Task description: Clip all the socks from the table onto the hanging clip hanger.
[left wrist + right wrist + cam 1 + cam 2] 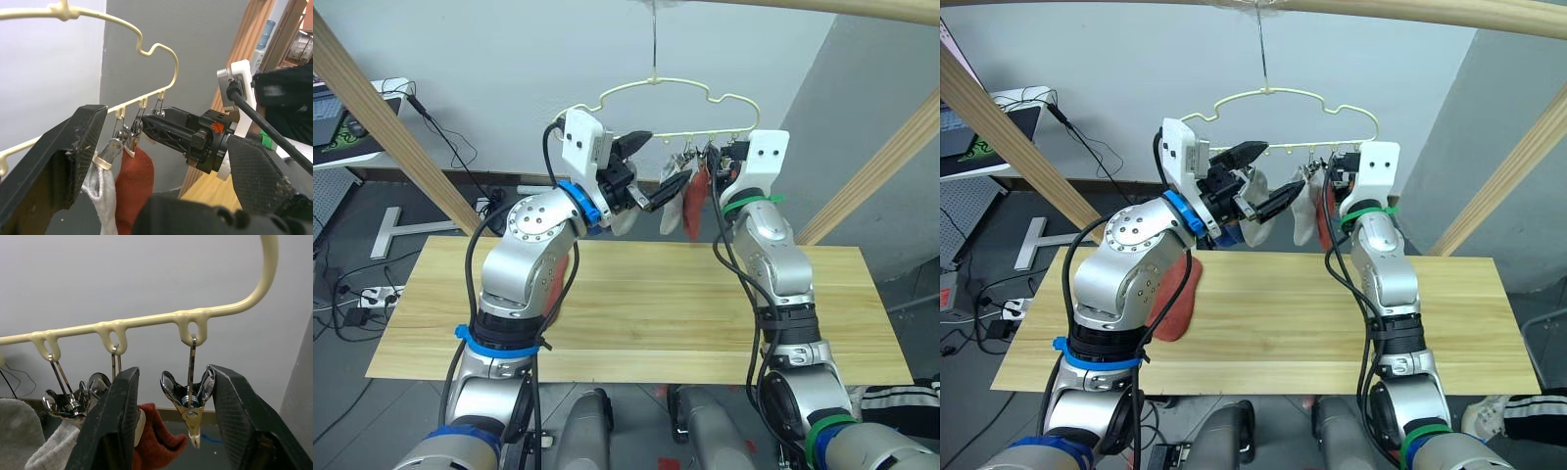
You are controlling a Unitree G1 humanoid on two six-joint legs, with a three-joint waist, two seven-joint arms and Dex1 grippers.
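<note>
One red sock (pixel 1178 294) lies on the table (pixel 1332 313) behind your left arm, while your right gripper (pixel 168 421) brackets the end clip (pixel 190 404), fingers part open, ready to squeeze it; left gripper (pixel 1258 176) hangs wide, empty, beside the hanger (pixel 1273 103).

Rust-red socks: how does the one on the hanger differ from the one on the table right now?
The hung rust-red sock is gripped by a clip on the clip hanger; the table rust-red sock is unclipped. The hung one dangles vertically beside a grey sock; the table one lies flat on the table. Same colour.
</note>
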